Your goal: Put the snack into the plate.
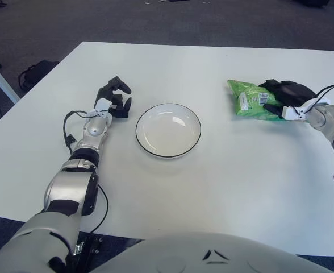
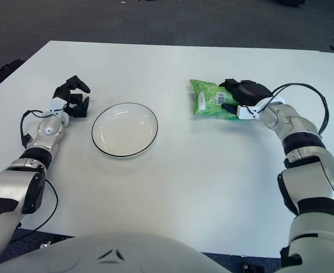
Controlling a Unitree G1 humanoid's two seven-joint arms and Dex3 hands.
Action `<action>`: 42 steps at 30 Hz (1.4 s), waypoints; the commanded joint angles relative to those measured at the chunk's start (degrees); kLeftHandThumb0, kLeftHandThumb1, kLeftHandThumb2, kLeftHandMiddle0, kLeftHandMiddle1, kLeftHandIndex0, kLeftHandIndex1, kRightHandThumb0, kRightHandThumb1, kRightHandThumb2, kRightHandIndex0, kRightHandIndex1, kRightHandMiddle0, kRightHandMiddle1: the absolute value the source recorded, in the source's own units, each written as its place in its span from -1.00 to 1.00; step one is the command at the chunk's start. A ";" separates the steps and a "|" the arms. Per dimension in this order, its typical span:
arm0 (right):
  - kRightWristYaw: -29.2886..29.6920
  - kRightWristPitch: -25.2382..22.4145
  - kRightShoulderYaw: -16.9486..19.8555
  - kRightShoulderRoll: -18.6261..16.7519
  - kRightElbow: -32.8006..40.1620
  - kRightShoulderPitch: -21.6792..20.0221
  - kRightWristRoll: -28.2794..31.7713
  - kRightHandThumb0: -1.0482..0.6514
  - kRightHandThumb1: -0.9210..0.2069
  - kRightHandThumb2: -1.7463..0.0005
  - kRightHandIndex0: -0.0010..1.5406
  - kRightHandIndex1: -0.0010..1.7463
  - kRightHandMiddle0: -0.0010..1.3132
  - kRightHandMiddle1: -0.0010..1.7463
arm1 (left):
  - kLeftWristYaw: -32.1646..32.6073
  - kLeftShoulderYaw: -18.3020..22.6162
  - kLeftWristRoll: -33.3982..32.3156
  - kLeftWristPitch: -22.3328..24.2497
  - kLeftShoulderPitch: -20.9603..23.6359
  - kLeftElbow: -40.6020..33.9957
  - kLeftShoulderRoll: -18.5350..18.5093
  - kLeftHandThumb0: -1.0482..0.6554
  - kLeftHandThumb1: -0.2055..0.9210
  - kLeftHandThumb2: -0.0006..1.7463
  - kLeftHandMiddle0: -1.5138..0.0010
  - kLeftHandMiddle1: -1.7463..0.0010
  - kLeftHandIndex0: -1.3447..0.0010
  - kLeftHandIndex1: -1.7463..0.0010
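white table (image 1: 212, 187) (dark carpet around) | right hand (image 2: 243, 96) grips snack (image 2: 209, 101) | left hand (image 1: 115, 98) curled, empty | plate (image 1: 168, 129)

We look down and forward from the robot's head through two eyes set side by side, close above the wide white table (image 1: 212, 187). Both views share almost everything: the round white plate with a black rim (image 1: 168, 130), the crinkled green snack bag (image 2: 211, 99), both arms. The right eye sits slightly rightward, so things shift left and more right forearm shows.
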State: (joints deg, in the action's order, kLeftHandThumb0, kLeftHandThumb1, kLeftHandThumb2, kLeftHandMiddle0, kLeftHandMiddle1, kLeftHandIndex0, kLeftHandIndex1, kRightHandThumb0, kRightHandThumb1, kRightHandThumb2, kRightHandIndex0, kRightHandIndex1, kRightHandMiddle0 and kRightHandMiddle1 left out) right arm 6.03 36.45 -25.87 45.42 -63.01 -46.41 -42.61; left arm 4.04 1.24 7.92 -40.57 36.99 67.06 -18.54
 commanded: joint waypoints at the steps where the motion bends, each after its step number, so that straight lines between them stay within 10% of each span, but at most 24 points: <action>1: 0.69 0.57 -1.78 0.02 -1.54 -1.09 -2.16 -0.61 -1.00 -0.09 -0.74 -0.59 -1.00 0.05 | 0.24 -0.85 1.27 0.61 -4.37 2.14 0.85 -0.33 -0.05 0.49 -0.68 -1.00 0.10 -1.00; 42: 4.48 9.94 1.70 3.96 -0.47 -6.58 0.35 -0.76 -1.00 -0.07 -0.86 -0.59 -1.00 -0.46 | 1.86 -1.97 2.47 2.42 -3.80 2.96 1.23 -0.35 -0.12 0.55 -0.70 -1.00 0.05 -1.00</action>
State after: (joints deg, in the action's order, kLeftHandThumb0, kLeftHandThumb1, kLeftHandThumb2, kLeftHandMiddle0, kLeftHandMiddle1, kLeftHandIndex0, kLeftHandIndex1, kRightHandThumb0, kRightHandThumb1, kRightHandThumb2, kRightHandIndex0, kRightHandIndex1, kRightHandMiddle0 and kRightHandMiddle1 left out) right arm 10.54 45.90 -24.54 48.30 -63.98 -51.76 -42.32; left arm 6.66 -0.04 9.65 -40.18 37.46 67.30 -18.52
